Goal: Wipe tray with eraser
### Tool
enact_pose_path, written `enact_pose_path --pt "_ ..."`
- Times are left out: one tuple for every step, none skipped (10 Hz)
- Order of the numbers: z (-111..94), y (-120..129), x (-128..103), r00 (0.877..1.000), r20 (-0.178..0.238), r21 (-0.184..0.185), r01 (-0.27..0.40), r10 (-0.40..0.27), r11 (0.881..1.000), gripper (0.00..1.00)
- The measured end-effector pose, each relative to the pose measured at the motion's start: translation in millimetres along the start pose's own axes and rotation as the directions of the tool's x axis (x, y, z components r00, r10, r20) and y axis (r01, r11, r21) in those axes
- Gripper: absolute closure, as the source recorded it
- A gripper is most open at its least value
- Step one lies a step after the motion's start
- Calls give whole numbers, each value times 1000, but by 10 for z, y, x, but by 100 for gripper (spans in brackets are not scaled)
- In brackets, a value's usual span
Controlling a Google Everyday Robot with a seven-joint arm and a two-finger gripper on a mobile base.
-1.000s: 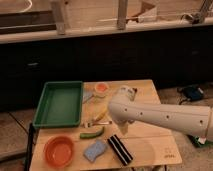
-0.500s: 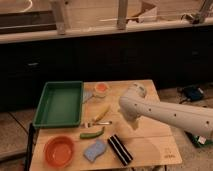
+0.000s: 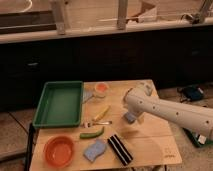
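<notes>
Green tray [image 3: 59, 104]: large, rectangular, with a raised rim, lying flat on the left rear part of the surface
wooden surface [image 3: 150, 145]: a light tabletop that carries all the things
arm [image 3: 172, 114]: white housing with rows of small holes, reaching in from the right edge and ending right of the surface's middle
gripper [image 3: 136, 118]: at the arm's end, low over the surface and mostly hidden behind the white housing; I cannot tell how far open it is or whether it has hold of anything
eraser [image 3: 129, 117]: small blue-grey pad right at the gripper, just under the arm's tip; it is unclear whether it rests on the wood or is lifted; it is well apart from the tray, to the tray's right
orange bowl [image 3: 59, 151]: round, at the front left corner, in front of the tray
sponge [image 3: 95, 149]: lighter blue, wavy-edged, between the orange bowl and the striped block
striped block [image 3: 120, 148]: black with white stripes, lying at a slant near the front edge
green pod [image 3: 92, 134]: long and curved, just behind the sponge
yellow piece [image 3: 102, 112]: elongated, slanted, near the tray's right front corner
small cup [image 3: 101, 89]: round, orange-pink, near the rear edge, right of the tray
</notes>
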Motion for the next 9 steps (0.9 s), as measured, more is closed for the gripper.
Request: enact_pose_path --pt "49 2 29 1000 4 -3 2 -2 1000 20" --pt "160 5 72 1000 17 -10 6 -6 1000 20" --pt "210 13 105 1000 29 -12 -1 2 1000 20" --pt "267 39 113 999 45 -16 -15 15 1000 20" --pt "321 67 118 998 57 -20 -24 25 1000 20" --pt "367 80 109 997 70 -22 -30 32 999 20" --pt "395 82 101 996 78 -23 -34 35 999 20" --pt "429 94 97 995 85 -26 -41 44 999 20" --pt "442 99 101 995 88 -28 -50 52 998 20"
